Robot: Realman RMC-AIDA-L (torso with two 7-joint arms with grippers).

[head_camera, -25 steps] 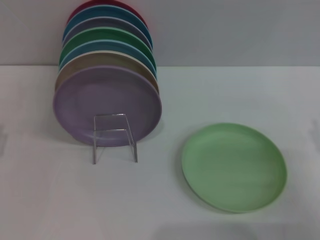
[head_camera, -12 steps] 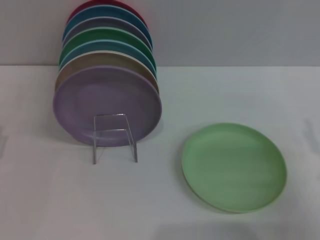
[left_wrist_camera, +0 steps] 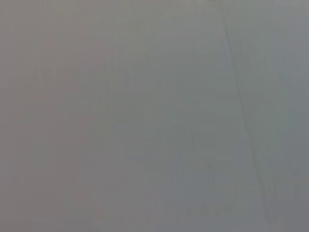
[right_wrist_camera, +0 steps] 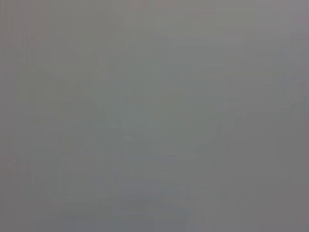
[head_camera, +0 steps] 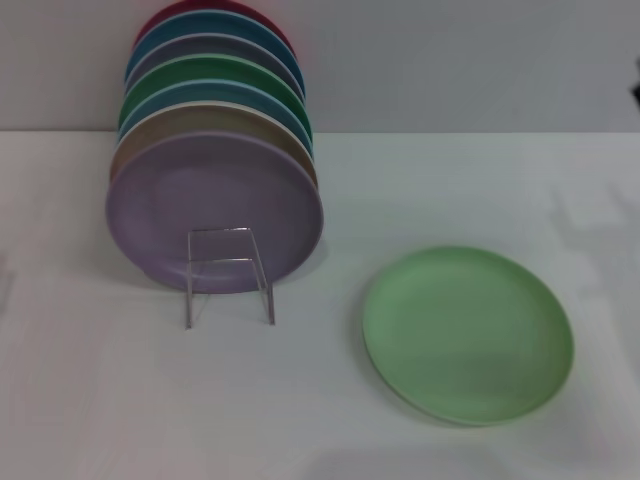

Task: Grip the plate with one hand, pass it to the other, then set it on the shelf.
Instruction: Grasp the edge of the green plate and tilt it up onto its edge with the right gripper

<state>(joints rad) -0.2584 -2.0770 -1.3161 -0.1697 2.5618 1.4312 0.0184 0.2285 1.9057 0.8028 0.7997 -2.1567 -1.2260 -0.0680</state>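
Round light mint-green matte plate [head_camera: 468, 335] lies flat on white bench [head_camera: 320, 410], robot's right side, well apart from the thin silver wire rack [head_camera: 229, 275] w/ rectangular looped front. Rack holds a row of upright plates; lavender plate [head_camera: 214, 210] stands frontmost, leaning on the wire loop. Left hand not visible in head view; both wrist views show only plain grey, so can't tell the left hand's state; right hand is open.

White flat tabletop [head_camera: 330, 400] carries a round light mint-green matte plate [head_camera: 468, 335] lying flat, and a thin silver wire rack [head_camera: 229, 275] standing well apart from it. No left-hand jaws in view to place them against.
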